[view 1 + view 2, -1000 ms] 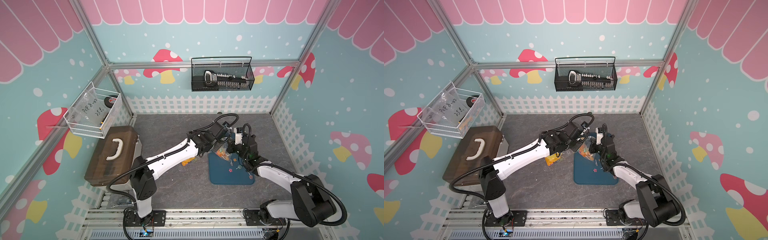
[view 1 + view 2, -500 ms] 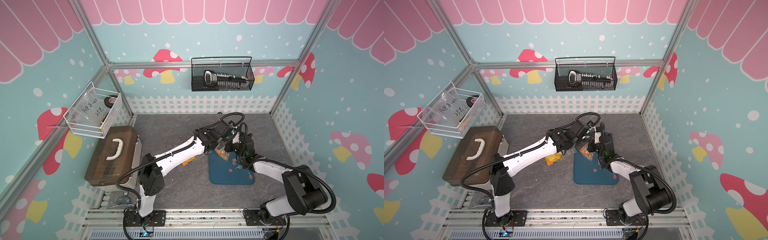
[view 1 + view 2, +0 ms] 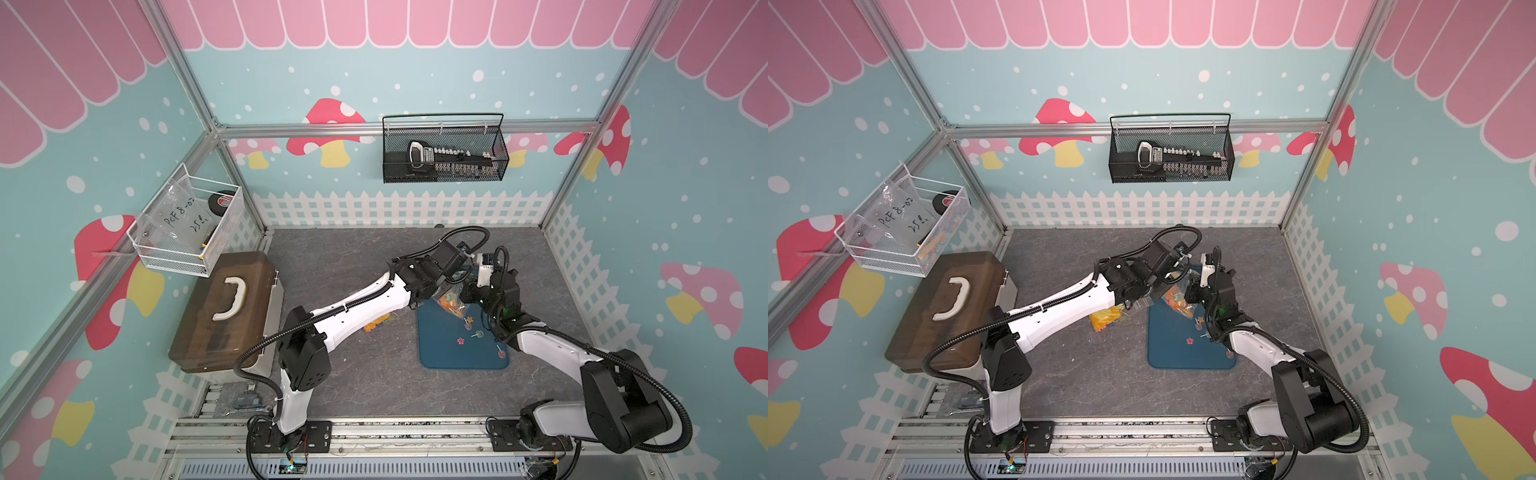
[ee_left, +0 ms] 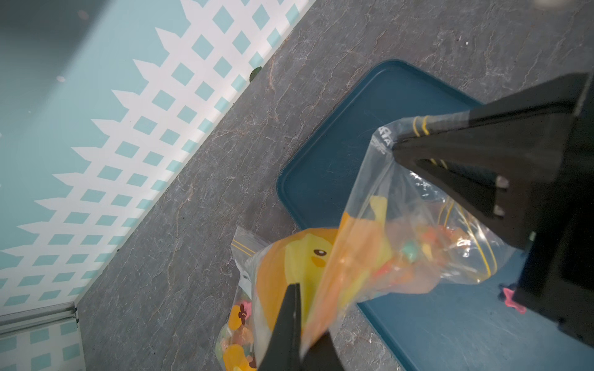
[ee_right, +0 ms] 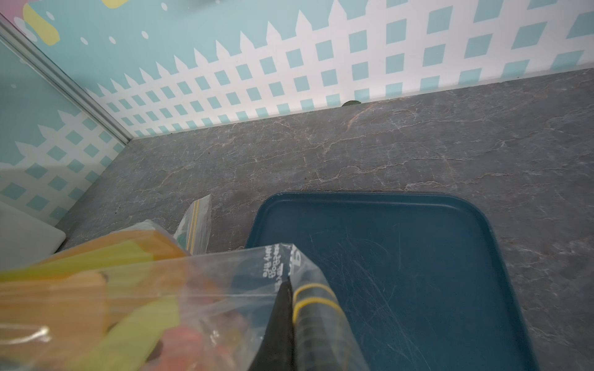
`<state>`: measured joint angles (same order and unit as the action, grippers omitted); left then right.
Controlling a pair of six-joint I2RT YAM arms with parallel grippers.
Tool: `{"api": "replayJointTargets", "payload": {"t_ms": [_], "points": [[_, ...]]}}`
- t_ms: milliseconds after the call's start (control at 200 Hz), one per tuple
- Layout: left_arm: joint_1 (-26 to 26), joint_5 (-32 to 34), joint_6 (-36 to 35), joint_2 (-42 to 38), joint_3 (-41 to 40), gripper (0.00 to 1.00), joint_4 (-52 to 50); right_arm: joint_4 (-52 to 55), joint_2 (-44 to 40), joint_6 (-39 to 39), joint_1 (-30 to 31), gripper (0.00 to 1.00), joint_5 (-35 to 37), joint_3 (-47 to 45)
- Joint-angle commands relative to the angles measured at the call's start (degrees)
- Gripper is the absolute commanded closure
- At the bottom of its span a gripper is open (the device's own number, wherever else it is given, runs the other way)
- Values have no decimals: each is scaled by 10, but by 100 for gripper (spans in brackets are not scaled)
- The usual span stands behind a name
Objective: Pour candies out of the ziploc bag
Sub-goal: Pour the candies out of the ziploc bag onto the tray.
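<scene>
Candies, small lollipops in many colours, are mostly inside the clear plastic zip bag. The bag hangs in the air over the far left part of the flat dark blue tray. My left tool is pressed together on one bag corner. My right tool pinches the zip edge. Only a few sweets, like a pink star lollipop, lie on the tray. I think the pouring is only at its start, with most left to do.

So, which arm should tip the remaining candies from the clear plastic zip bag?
Likely left: the left gripper pinches the clear plastic zip bag away from its yellow-striped mouth, which the right gripper holds over the blue tray.
</scene>
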<state>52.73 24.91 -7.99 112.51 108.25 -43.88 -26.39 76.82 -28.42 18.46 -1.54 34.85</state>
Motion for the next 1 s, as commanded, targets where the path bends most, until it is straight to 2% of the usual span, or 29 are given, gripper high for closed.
{"api": "replayJointTargets", "payload": {"t_ms": [0, 140, 215, 420, 605, 836, 996], "points": [[-3, 25, -11, -31, 6, 100, 34, 28, -1, -7, -5, 95, 19, -10], [-3, 27, -13, -31, 7, 100, 34, 27, -2, -13, -6, 86, 1, -12], [-5, 29, -15, -29, 7, 100, 34, 24, -11, -13, -6, 85, -17, -15], [-18, 39, -9, -20, 11, 100, 32, 13, -83, -15, -7, 100, -36, -50], [-30, 37, 3, -10, 21, 100, 19, -20, -134, 3, -7, 100, -70, -84], [-37, 41, 5, 3, 40, 100, 7, -101, -141, 44, -7, 100, -130, -123], [-40, 37, 6, 4, 51, 100, 3, -124, -143, 51, -7, 100, -122, -143]]}}
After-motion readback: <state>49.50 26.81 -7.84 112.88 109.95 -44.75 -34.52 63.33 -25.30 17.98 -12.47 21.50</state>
